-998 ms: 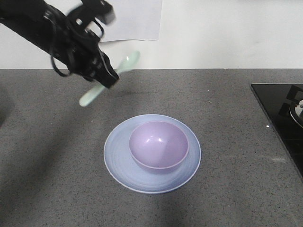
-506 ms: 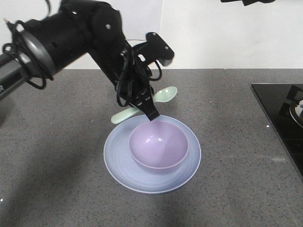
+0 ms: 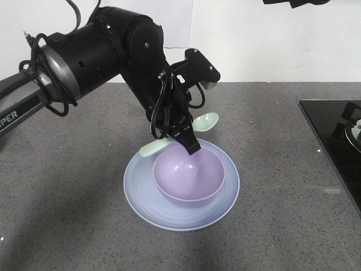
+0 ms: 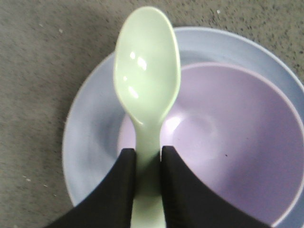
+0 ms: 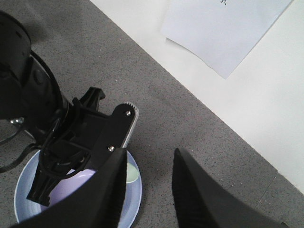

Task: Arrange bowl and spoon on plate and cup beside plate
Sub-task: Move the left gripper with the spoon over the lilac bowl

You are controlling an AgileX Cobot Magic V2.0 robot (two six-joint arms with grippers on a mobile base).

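Note:
The lilac bowl (image 3: 189, 174) sits in the middle of the pale blue plate (image 3: 141, 189) on the grey counter. My left gripper (image 3: 189, 145) hangs over the bowl's back rim, shut on the handle of the mint-green spoon (image 3: 206, 121). In the left wrist view the spoon (image 4: 147, 80) juts out past my left gripper (image 4: 148, 153), above the bowl (image 4: 228, 142) and the plate (image 4: 90, 128). My right gripper (image 5: 151, 153) is open and holds nothing, high up to the right of the plate. The cup is out of view.
A black hob (image 3: 333, 135) lies at the counter's right edge. A white wall with a taped paper sheet (image 3: 163, 22) runs along the back. The left arm's bulk (image 3: 96, 56) reaches in from the left.
The left arm has swung right and down with the spoon, from above the counter's back left to over the bowl's back rim. Bowl and plate have not moved.

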